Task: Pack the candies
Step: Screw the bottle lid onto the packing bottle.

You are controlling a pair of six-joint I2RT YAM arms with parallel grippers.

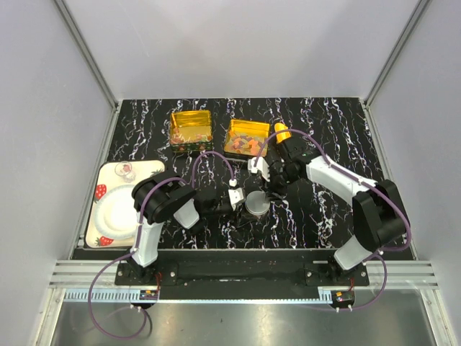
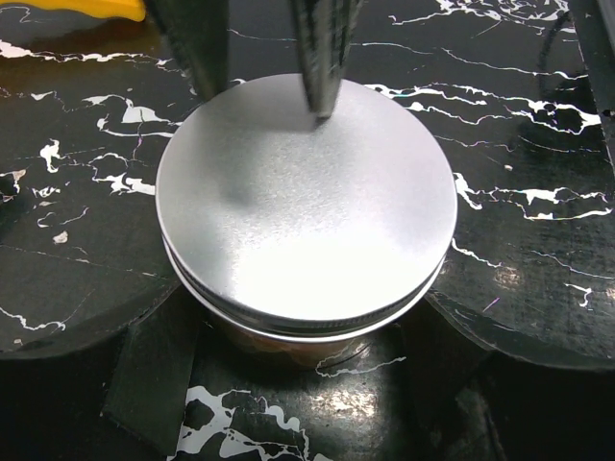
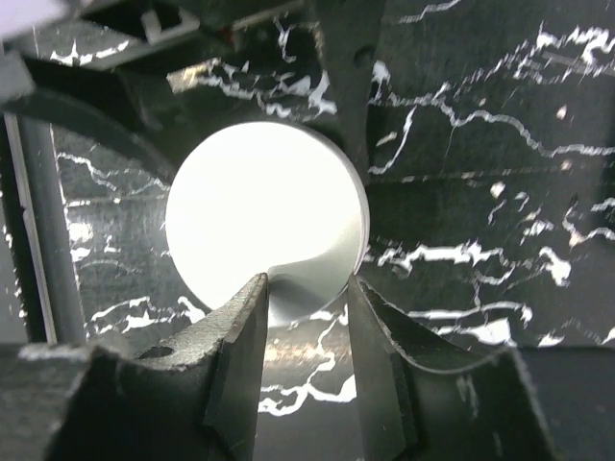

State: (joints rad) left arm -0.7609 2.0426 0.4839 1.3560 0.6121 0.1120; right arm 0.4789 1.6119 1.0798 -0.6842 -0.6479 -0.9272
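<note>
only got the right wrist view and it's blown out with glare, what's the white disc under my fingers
Observer: A silver lid on a small jar; its body shows in the left wrist view.
Operator: anything holding it steady
Observer: The left gripper has a finger against each side of the jar.
Operator: where are the candies
Observer: The candies lie in the left gold tin and right gold tin, beyond the jar.
</note>
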